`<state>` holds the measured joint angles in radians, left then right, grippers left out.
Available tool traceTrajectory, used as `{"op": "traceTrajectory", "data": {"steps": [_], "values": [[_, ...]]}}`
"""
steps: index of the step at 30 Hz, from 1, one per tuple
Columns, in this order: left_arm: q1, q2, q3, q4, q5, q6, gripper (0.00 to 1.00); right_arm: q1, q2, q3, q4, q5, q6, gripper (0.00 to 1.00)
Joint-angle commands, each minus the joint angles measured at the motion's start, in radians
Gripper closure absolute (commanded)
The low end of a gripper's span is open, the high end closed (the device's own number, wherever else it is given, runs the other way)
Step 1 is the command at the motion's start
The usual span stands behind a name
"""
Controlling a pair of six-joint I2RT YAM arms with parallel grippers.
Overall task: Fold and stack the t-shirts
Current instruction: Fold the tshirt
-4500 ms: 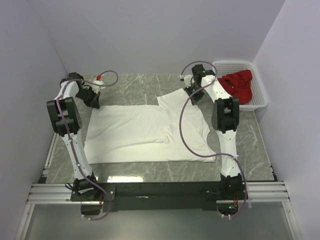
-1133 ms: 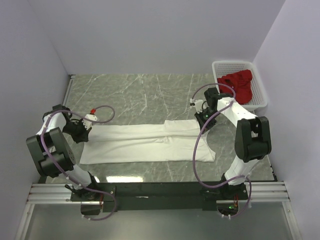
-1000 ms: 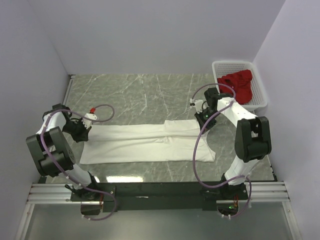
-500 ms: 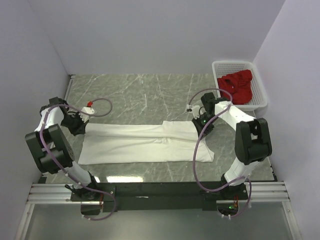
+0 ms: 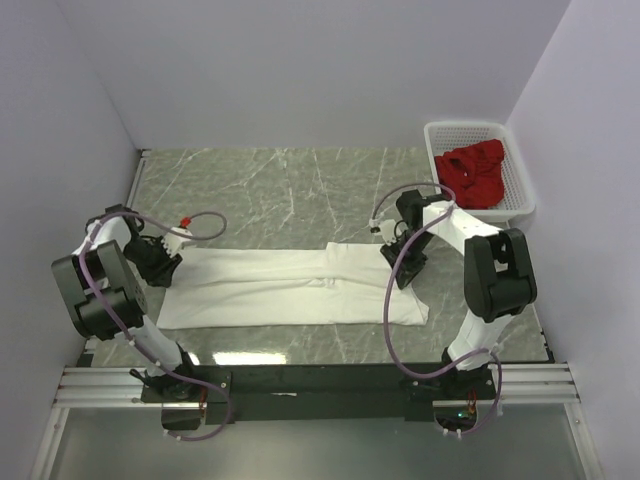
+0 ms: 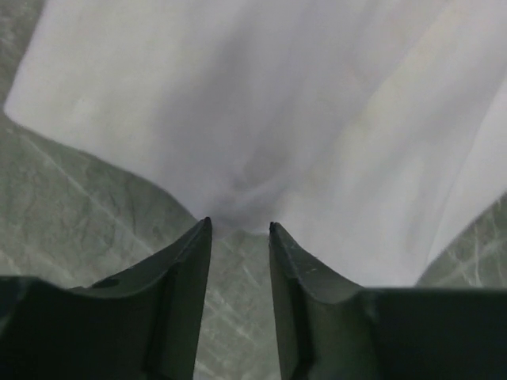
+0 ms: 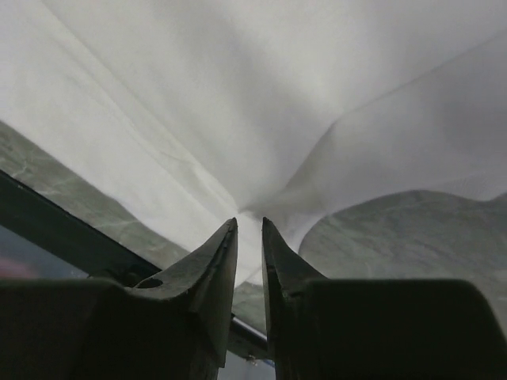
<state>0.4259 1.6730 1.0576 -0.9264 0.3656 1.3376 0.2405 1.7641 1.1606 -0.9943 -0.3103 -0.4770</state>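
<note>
The white t-shirt (image 5: pixel 290 285) lies on the marble table folded into a long flat strip. It fills part of the left wrist view (image 6: pixel 277 103) and part of the right wrist view (image 7: pixel 238 95). My left gripper (image 5: pixel 165 262) is at the strip's left end, open, with its tips (image 6: pixel 240 226) at the cloth's edge and bare table between the fingers. My right gripper (image 5: pixel 398 268) is at the strip's right part, and its slightly open tips (image 7: pixel 249 222) are over a pucker of white cloth. The deep red t-shirt (image 5: pixel 475 170) lies crumpled in the basket.
The white slotted basket (image 5: pixel 522 190) stands at the back right corner against the wall. Walls enclose the table on the left, back and right. A black rail (image 5: pixel 300 380) runs along the near edge by the arm bases.
The far half of the white shirt has been folded toward me into a narrow strip. In the last half second the right gripper moved nearer along the cloth and the left shifted nearer too.
</note>
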Motion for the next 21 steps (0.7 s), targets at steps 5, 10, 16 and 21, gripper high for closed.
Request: {"op": "traceTrajectory", "data": {"steps": [5, 10, 16, 21], "values": [[0.008, -0.012, 0.290, -0.255, 0.131, 0.086, 0.51, -0.053, -0.083, 0.174, -0.159, -0.058, -0.077, 0.73], [-0.198, -0.032, 0.374, -0.131, 0.251, -0.167, 0.50, -0.064, -0.046, 0.237, -0.057, -0.093, 0.021, 0.73], [-0.551, 0.019, 0.381, 0.317, 0.331, -0.731, 0.47, -0.130, 0.058, 0.336, 0.005, -0.187, 0.141, 0.60], [-0.731, 0.212, 0.510, 0.474, 0.340, -1.094, 0.47, -0.173, 0.182, 0.444, -0.004, -0.260, 0.207, 0.57]]}}
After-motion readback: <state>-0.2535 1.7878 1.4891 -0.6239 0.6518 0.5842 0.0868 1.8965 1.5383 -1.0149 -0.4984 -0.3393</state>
